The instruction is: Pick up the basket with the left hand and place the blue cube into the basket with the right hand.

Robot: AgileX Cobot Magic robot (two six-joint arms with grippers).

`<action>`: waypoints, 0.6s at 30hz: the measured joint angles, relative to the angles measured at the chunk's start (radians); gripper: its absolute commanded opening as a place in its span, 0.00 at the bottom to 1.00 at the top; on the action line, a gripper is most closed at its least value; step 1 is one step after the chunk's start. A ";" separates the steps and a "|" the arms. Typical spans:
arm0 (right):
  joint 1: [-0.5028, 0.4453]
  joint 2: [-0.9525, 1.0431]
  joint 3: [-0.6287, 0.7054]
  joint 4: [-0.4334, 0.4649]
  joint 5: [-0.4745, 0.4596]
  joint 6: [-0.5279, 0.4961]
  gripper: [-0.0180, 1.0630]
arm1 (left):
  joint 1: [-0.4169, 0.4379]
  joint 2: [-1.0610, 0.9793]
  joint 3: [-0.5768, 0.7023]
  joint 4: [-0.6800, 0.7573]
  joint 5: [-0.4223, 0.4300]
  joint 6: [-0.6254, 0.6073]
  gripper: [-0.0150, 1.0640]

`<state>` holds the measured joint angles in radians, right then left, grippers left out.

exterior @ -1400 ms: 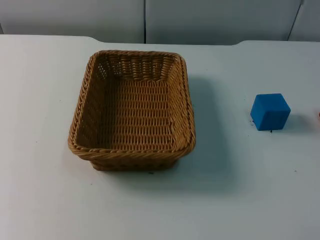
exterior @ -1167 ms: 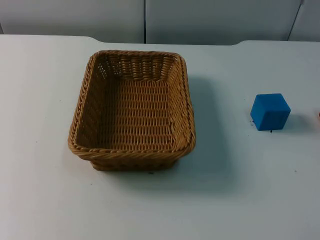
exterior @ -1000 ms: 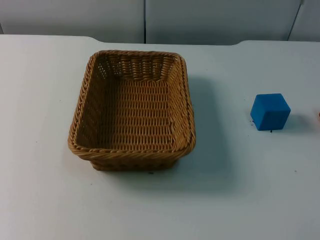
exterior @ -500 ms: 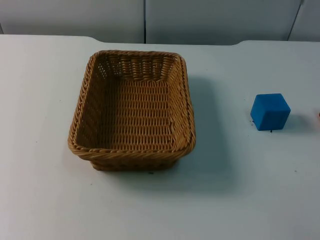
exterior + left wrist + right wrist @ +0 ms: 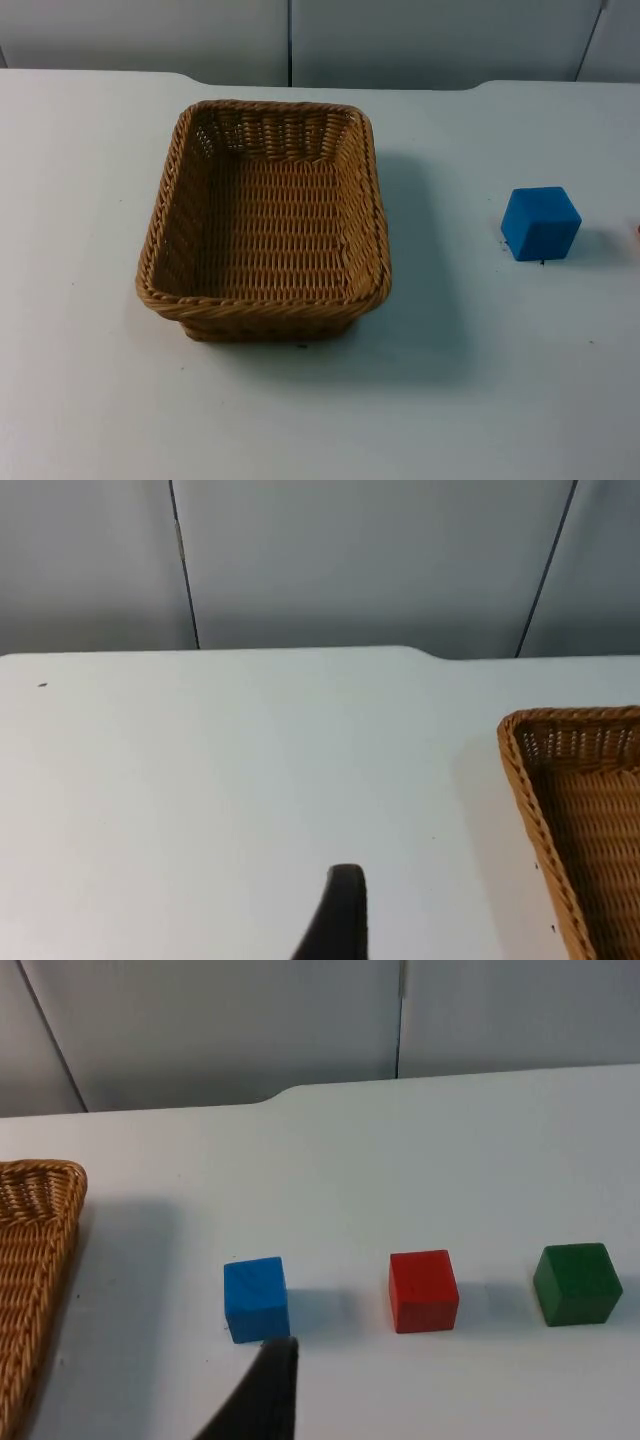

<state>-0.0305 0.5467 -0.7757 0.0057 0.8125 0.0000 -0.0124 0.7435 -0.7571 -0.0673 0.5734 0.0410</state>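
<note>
Top view: basket (image 5: pixel 265 225) sits mid-table, blue cube (image 5: pixel 540 223) well apart on the right arm's side, one per arm. Left gripper (image 5: pixel 340 920) and right gripper (image 5: pixel 265 1390) wait, finger spread can't be told (red cube (image 5: pixel 423 1290) beside blue).

Red cube (image 5: pixel 424 1290) beside green cube (image 5: pixel 576 1283), white table (image 5: pixel 470 380).

Empty wicker basket (image 5: pixel 265 225), blue cube (image 5: pixel 541 223) apart.
</note>
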 measured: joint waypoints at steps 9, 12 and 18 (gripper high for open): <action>0.000 0.171 -0.054 0.000 -0.074 -0.011 0.93 | 0.000 0.386 -0.243 -0.005 -0.019 0.045 0.70; 0.000 0.217 -0.056 0.000 -0.083 -0.015 0.93 | 0.000 0.470 -0.304 -0.013 -0.031 0.060 0.70; 0.000 0.304 -0.056 0.000 -0.104 -0.019 0.93 | 0.000 0.678 -0.443 -0.068 -0.034 0.123 0.70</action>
<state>-0.0305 0.8505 -0.8321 0.0057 0.7082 -0.0190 -0.0124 1.4210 -1.1996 -0.1352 0.5394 0.1638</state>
